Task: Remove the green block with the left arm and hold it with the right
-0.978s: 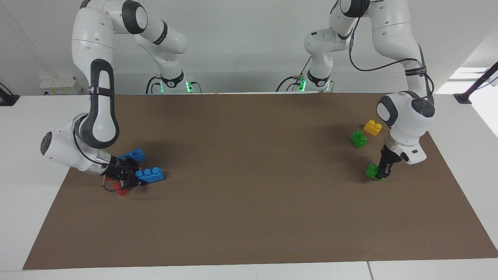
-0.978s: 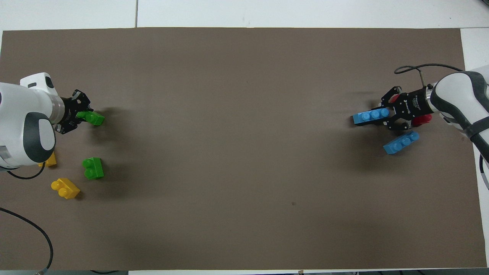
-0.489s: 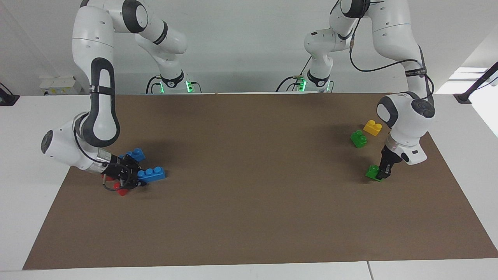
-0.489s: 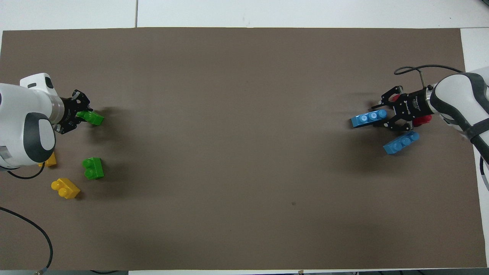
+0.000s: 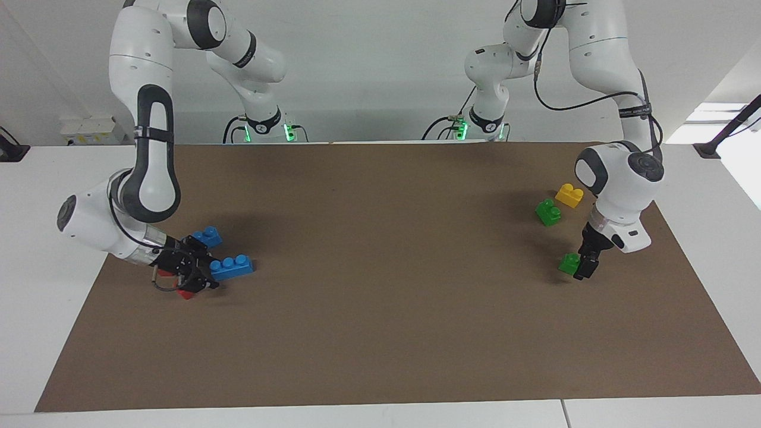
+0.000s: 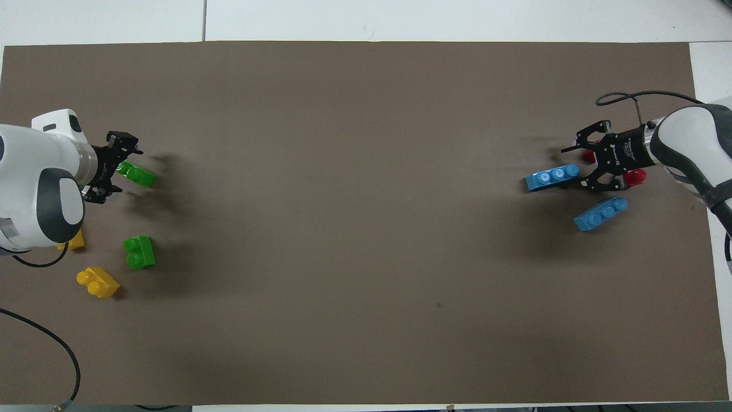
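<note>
The green block (image 5: pixel 568 263) (image 6: pixel 137 175) lies on the brown mat (image 5: pixel 386 267) at the left arm's end of the table, with its shadow under it. My left gripper (image 5: pixel 581 267) (image 6: pixel 120 169) is open around one end of it. My right gripper (image 5: pixel 199 279) (image 6: pixel 572 167) is open and low over the mat at the right arm's end. It stands beside the end of a blue three-stud brick (image 5: pixel 232 266) (image 6: pixel 552 177) and holds nothing.
A darker green brick (image 5: pixel 548 212) (image 6: pixel 139 252) and a yellow brick (image 5: pixel 569 195) (image 6: pixel 98 282) lie nearer to the robots than the green block. Another yellow brick (image 6: pixel 71 240) is partly hidden under the left arm. A second blue brick (image 5: pixel 206 236) (image 6: pixel 600 213) and a red brick (image 5: pixel 186 292) (image 6: pixel 632 177) lie by the right gripper.
My left gripper has opened and let go of the green block, which now lies on the mat. My right gripper has opened wider at the blue brick's end, and the brick stays on the mat.
</note>
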`<move>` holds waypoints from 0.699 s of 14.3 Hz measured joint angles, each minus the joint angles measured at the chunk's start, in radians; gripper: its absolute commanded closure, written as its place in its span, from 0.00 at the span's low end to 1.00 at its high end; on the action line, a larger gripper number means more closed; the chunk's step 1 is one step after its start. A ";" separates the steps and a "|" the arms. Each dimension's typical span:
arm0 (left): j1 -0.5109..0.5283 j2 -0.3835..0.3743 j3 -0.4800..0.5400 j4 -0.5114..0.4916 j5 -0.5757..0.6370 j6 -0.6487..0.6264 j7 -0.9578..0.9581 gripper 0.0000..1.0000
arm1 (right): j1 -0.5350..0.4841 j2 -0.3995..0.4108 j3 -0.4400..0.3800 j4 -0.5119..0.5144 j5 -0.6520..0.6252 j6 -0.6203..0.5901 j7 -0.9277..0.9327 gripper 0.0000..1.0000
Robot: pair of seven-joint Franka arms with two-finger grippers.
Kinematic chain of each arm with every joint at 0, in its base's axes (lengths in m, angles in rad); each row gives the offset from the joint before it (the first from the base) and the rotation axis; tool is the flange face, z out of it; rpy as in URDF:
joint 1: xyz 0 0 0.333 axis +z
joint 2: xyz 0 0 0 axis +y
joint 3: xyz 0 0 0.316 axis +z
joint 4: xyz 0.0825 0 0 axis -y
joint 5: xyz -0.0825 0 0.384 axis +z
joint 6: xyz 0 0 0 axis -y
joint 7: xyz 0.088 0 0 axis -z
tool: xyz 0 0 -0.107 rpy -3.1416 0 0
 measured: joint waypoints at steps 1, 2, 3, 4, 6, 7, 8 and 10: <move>0.000 0.000 0.000 0.007 0.000 0.000 0.000 0.00 | 0.000 0.000 0.000 0.005 0.000 0.000 0.001 0.30; 0.000 -0.002 0.000 0.016 0.000 0.000 0.000 0.00 | 0.000 0.000 0.001 0.010 0.000 0.000 0.004 0.30; 0.000 -0.005 -0.001 0.025 0.000 0.000 0.001 0.00 | 0.001 -0.001 0.001 0.016 0.000 -0.002 0.009 0.29; 0.000 -0.011 -0.001 0.033 0.000 -0.002 0.006 0.00 | 0.002 -0.002 0.002 0.023 0.000 -0.008 0.015 0.28; -0.001 -0.030 -0.003 0.051 0.001 -0.033 0.065 0.00 | 0.003 -0.010 0.003 0.042 -0.009 -0.023 0.018 0.25; -0.002 -0.042 -0.004 0.067 0.001 -0.069 0.114 0.00 | 0.004 -0.021 0.005 0.050 -0.037 -0.028 0.022 0.20; -0.002 -0.054 -0.004 0.090 0.001 -0.120 0.162 0.00 | 0.005 -0.035 0.007 0.061 -0.070 -0.037 0.028 0.15; -0.002 -0.074 -0.005 0.157 0.001 -0.242 0.263 0.00 | 0.016 -0.062 0.011 0.092 -0.122 -0.086 0.041 0.00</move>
